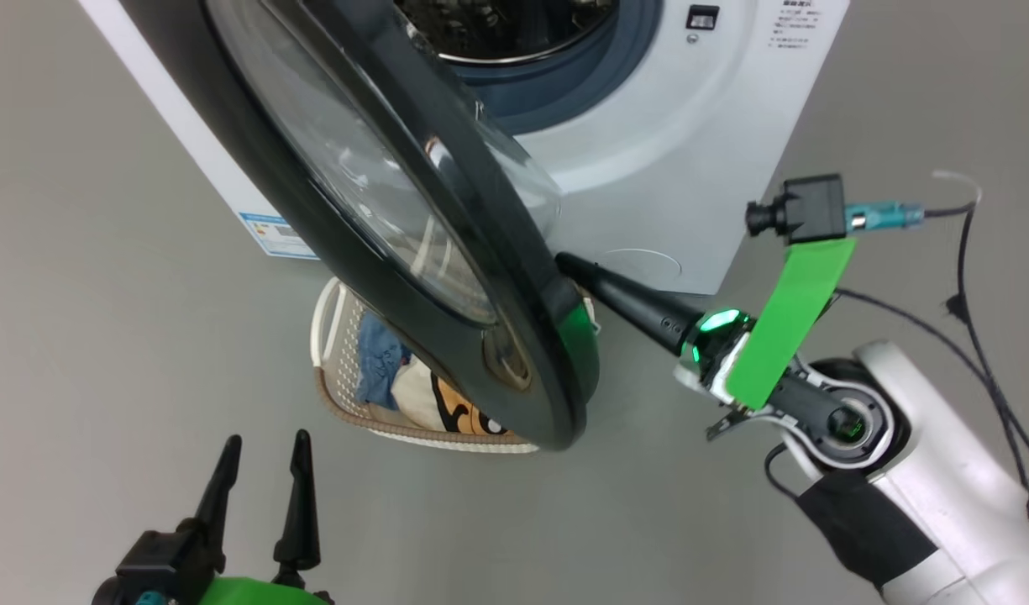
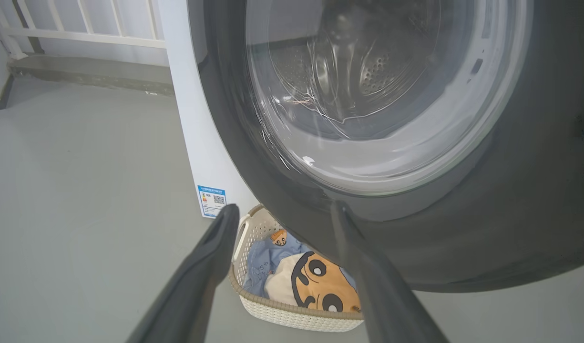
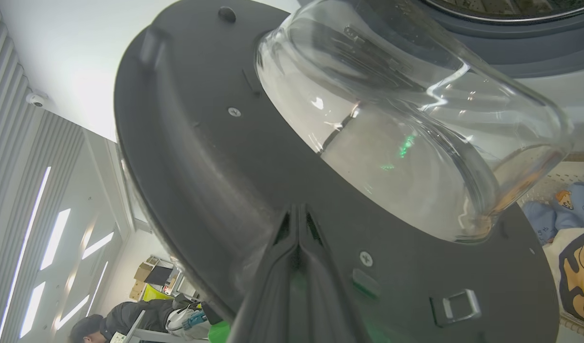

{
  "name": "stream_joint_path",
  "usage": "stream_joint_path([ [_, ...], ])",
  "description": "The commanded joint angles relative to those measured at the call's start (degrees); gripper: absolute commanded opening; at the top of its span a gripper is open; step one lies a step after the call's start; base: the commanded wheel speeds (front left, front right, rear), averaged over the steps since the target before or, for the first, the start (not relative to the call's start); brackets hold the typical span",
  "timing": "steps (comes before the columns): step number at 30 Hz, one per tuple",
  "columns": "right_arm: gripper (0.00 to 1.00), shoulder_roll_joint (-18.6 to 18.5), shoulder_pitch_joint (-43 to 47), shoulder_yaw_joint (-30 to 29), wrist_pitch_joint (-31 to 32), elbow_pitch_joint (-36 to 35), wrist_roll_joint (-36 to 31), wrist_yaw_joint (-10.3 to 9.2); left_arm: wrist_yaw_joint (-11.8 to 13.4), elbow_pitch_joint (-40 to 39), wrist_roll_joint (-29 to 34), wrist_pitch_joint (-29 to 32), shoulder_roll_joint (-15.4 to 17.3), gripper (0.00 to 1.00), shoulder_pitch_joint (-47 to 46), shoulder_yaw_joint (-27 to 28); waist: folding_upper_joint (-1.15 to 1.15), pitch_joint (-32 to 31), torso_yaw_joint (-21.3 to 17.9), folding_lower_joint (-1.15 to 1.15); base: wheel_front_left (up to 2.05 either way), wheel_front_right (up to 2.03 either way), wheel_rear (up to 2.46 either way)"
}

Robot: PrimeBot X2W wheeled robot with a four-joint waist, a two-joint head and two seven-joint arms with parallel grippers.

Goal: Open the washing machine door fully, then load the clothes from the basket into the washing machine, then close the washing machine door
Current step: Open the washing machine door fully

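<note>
You're on a plain grey floor (image 1: 102, 252), smooth and matte, evenly lit. Left wrist view: a white railing (image 2: 82, 28) runs along the far side, above a low grey ledge (image 2: 91, 76). Right wrist view, tilted: white ceiling (image 3: 72, 52), bright. Grey slatted panels (image 3: 5, 157) sit beside long lit strips (image 3: 24, 247). A small white dome camera (image 3: 35, 99) is at the panels' edge. Far off you have cardboard boxes (image 3: 145, 271) and a person (image 3: 125, 312) in a dark jacket.
</note>
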Motion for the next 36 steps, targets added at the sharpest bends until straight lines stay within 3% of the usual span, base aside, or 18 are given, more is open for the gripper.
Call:
stream_joint_path([
  [1, 0.00, 1.4, 1.3, 1.4, -0.1, -1.6, -0.4, 0.18, 0.0, -1.2, -0.3, -0.4, 0.8, 1.00, -0.6, 1.6, 0.00, -0.5, 0.6, 0.00, 0.00, 0.00, 0.00],
  [36, 0.00, 9.0, 4.8, 15.8, -11.6, 4.8, -0.4, 0.18, -0.6, 0.0, -0.9, -0.4, 0.8, 1.00, -0.3, -2.5, 0.00, -5.8, 7.0, 0.00, 0.00, 0.00, 0.00],
])
